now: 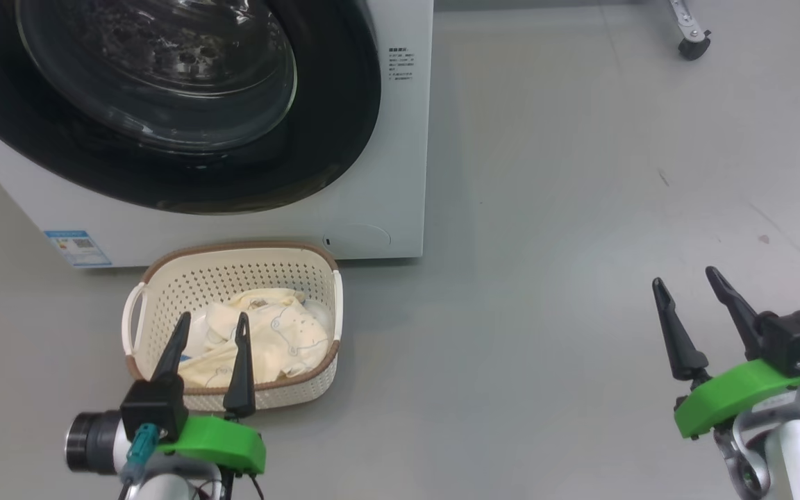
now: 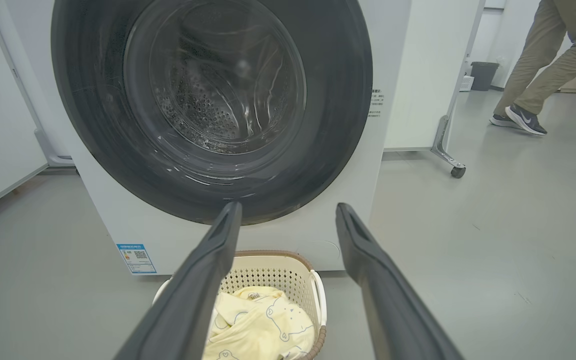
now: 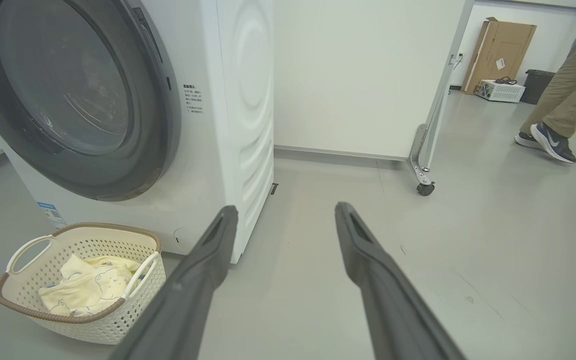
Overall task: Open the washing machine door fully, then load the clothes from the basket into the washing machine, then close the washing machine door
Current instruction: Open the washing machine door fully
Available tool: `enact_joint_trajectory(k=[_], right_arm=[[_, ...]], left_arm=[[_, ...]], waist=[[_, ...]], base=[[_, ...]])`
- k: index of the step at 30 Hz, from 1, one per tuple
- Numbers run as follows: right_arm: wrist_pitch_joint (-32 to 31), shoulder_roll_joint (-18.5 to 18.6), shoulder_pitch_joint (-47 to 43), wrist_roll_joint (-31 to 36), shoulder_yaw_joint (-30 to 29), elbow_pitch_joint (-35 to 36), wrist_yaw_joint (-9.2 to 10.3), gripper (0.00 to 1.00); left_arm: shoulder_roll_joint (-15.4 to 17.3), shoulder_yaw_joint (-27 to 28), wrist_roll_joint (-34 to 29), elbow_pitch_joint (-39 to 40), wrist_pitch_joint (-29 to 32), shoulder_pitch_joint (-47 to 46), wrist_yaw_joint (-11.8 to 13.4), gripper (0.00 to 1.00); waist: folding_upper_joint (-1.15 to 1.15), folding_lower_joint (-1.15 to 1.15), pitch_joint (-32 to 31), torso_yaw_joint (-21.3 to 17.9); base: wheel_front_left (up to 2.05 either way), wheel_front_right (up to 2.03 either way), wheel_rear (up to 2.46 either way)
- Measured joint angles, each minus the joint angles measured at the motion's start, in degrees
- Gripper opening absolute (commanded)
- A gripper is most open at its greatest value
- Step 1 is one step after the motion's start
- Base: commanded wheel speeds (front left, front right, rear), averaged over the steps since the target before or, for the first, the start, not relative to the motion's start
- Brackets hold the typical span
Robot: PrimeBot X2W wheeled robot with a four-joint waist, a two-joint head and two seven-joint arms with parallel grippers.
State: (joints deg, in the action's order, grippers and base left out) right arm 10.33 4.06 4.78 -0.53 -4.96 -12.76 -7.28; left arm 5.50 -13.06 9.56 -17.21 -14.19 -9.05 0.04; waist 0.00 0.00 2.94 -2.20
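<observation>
The washing machine door [image 1: 344,139] was seen slightly ajar, not flush against the white front of the washing machine [image 1: 403,139], so the first step was judged not yet done. The basket [image 1: 233,278] was set on the floor [image 1: 546,312] just before the machine, below the door, and the clothes [image 1: 282,333] were heaped inside it. The left hand [image 1: 213,317] was seen before the basket's near side, its fingers spread wide with nothing between them; how high above the basket it was held could not be told. The right hand [image 1: 685,276] was held well apart to the right over bare floor, likewise wide and empty. The chief risk was judged to lie at the door: no clear handle could be made out on the glossy black rim and the hinge side could not be told, so a finger might be slid off the smooth curve, or the pull might be made at the wrong edge and the door left only part open. Were the left hand lowered carelessly, the clothes might be snagged or the light basket shoved or tipped. In loading, a garment might be dropped between basket and drum, or a trailing fold trapped at the seal when the door was closed. A person's legs [image 2: 528,65] were seen in the background, well apart from the machine, and little danger was expected from there
</observation>
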Motion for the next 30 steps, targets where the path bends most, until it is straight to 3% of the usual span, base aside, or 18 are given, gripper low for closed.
enact_joint_trajectory(k=[2,4,5,6,7,8,15,23,30], right_arm=[[0.01,0.0,0.63,-0.57,-0.45,-0.01,0.0,1.0],[0.02,0.01,1.72,-1.59,-1.29,-0.34,0.0,0.78],[0.09,0.0,2.11,-1.79,-1.65,-0.42,0.0,0.78],[0.26,0.01,2.57,-2.13,-1.97,-0.64,0.0,0.45],[0.29,0.03,3.05,-2.29,-2.21,-0.86,0.0,0.31],[0.29,0.03,3.57,-2.37,-2.32,-1.08,0.0,0.01],[0.76,-0.12,8.17,-8.56,-4.56,-3.52,0.0,0.0],[-3.34,-0.98,19.07,-42.58,-5.9,-6.6,0.01,0.0],[-15.05,-1.03,28.04,-71.43,-8.99,-10.85,0.01,0.0]], left_arm=[[-0.01,-0.15,-0.08,0.43,0.0,-0.67,0.0,1.0],[-0.04,-0.25,-0.56,1.12,0.0,-1.71,0.0,1.0],[-0.05,-0.25,-0.57,1.51,-0.02,-1.87,0.0,1.0],[-0.08,-0.29,-0.57,1.72,-0.18,-1.98,0.01,1.0],[-0.1,-0.3,-0.58,1.83,-0.18,-2.07,0.01,1.0],[-0.12,-0.29,-0.58,1.98,-0.18,-2.15,0.02,1.0],[-0.37,-0.38,-1.1,2.97,-0.18,-2.45,0.37,1.0],[-1.11,-1.62,-2.25,4.15,-0.18,-5.96,0.51,1.0],[-1.89,-2.65,-3.0,5.02,-0.18,-9.37,0.51,1.0]], waist=[[0.0,0.0,0.52,0.35],[0.0,0.0,1.37,1.0],[0.0,0.0,1.71,1.21],[0.0,0.0,2.06,1.42],[0.0,0.0,2.38,1.62],[0.0,0.01,2.7,1.79],[0.0,0.01,4.9,2.83],[0.0,0.01,8.85,4.18],[0.0,0.01,13.27,5.84]], base=[[0.0,0.0,0.0],[0.0,0.0,0.0],[0.0,0.0,0.0],[0.0,0.0,0.0],[0.0,0.0,0.0],[0.0,0.0,0.0],[0.0,0.0,0.0],[0.0,0.0,0.0],[0.0,0.0,0.0]])
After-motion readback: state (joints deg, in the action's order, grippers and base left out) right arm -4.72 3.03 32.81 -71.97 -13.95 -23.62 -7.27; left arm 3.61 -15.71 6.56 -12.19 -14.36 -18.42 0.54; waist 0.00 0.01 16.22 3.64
